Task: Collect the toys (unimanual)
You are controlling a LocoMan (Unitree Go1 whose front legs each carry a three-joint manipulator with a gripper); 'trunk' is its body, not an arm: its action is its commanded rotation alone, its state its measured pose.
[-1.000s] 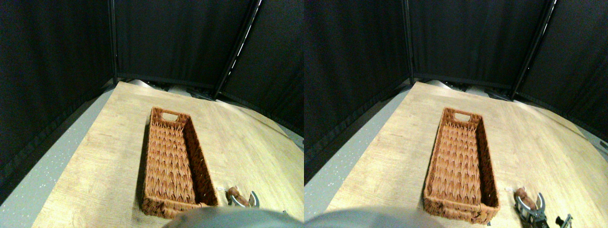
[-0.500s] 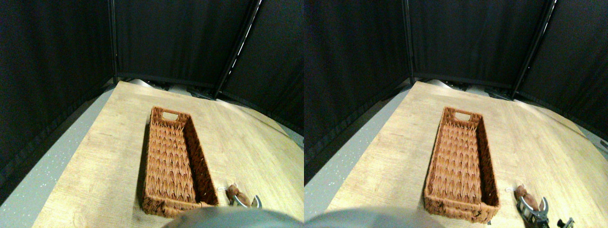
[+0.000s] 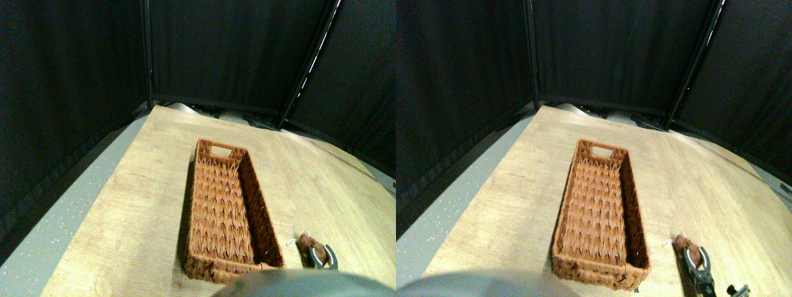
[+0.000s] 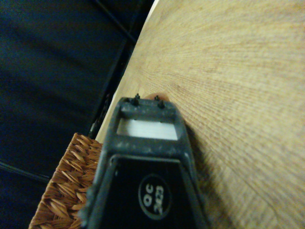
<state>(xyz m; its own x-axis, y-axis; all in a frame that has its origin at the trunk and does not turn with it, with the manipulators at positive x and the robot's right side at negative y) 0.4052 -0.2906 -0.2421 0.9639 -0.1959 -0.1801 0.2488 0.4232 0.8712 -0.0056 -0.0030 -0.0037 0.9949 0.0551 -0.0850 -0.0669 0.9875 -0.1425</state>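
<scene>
Claw (image 3: 322,255) round brown toy (image 3: 307,242); beside basket (image 3: 224,207).

Light wooden board (image 3: 124,210) lies on grey speckled floor (image 3: 55,223). Black curtain panels (image 3: 229,49) stand behind the board's far edge, on dark frame poles (image 3: 146,55).

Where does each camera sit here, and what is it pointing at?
Stereo pair view: on the robot's front, looking forward and down at the wooden table, the basket, the brown toy; the right gripper shows at the lower right.
Wrist view: on the right arm, looking along its dark jaw over the table.
Both views show the basket and table.
</scene>
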